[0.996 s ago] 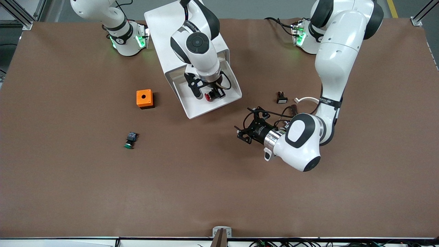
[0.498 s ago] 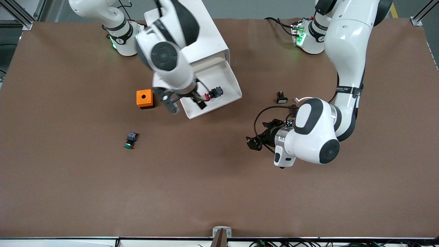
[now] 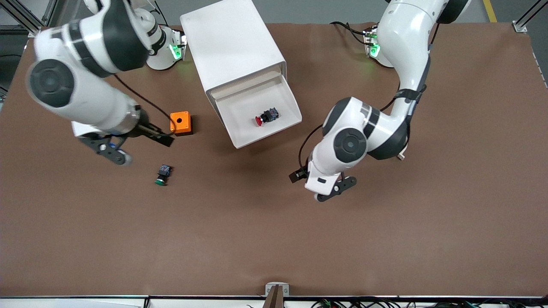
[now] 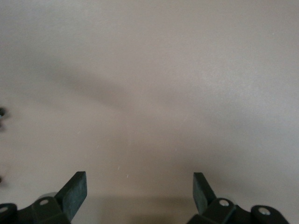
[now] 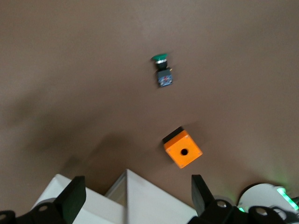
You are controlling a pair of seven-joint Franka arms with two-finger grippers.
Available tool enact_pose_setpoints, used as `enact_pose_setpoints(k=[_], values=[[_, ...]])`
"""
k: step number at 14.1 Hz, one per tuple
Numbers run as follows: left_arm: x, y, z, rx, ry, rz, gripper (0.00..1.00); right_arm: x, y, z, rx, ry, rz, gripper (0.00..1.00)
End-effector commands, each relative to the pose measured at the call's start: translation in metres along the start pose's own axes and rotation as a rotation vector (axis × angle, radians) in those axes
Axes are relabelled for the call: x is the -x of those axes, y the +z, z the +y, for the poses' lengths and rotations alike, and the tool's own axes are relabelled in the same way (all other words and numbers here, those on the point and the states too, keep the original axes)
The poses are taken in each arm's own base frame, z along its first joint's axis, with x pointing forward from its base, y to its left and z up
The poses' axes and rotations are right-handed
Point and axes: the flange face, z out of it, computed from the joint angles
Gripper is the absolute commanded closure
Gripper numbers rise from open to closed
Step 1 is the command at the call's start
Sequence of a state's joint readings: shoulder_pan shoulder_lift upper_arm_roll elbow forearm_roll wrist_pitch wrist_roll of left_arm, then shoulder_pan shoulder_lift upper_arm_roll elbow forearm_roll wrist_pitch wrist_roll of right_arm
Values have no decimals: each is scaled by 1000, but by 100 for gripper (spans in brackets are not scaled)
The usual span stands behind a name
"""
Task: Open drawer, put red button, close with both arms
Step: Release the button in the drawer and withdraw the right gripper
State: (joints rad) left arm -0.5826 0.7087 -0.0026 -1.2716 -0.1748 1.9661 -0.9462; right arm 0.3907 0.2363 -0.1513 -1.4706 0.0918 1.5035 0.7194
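Observation:
The red button (image 3: 265,116) lies on its side in the open white drawer (image 3: 257,137), which is pulled out of the white cabinet (image 3: 231,47). My right gripper (image 3: 140,149) (image 5: 136,190) hangs open and empty over the table beside the orange box, away from the drawer. A corner of the white cabinet (image 5: 140,200) shows under its fingers in the right wrist view. My left gripper (image 3: 319,188) (image 4: 139,186) points down, open and empty, over bare brown table off the drawer's front corner at the left arm's end.
An orange box (image 3: 180,123) (image 5: 183,149) with a round hole stands beside the drawer toward the right arm's end. A green-capped button (image 3: 162,175) (image 5: 162,70) lies nearer the front camera than the box. The right arm's base (image 5: 268,200) glows green.
My right gripper opened, left the red button in the drawer and swung out toward the right arm's end. My left arm turned its hand to point down at the table.

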Motion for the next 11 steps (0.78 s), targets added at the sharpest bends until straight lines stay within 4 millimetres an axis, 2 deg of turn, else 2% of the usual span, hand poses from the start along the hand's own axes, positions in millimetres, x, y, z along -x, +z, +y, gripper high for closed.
enact_pose_setpoints(k=[1, 4, 5, 7, 11], values=[[47, 18, -3, -46, 60, 59, 0, -30, -20, 62, 2, -115, 1, 0], [89, 39, 5, -93, 57, 89, 0, -70, -23, 133, -14, -275, -20, 0], [102, 42, 10, -93, 50, 89, 0, -79, -23, 150, -6, -324, -18, 0], [124, 45, 18, -103, 70, 85, 0, -87, -31, 162, 57, -441, 15, 0], [157, 44, 30, -91, 92, 68, 0, -88, -35, 170, 86, -493, 6, 0]])
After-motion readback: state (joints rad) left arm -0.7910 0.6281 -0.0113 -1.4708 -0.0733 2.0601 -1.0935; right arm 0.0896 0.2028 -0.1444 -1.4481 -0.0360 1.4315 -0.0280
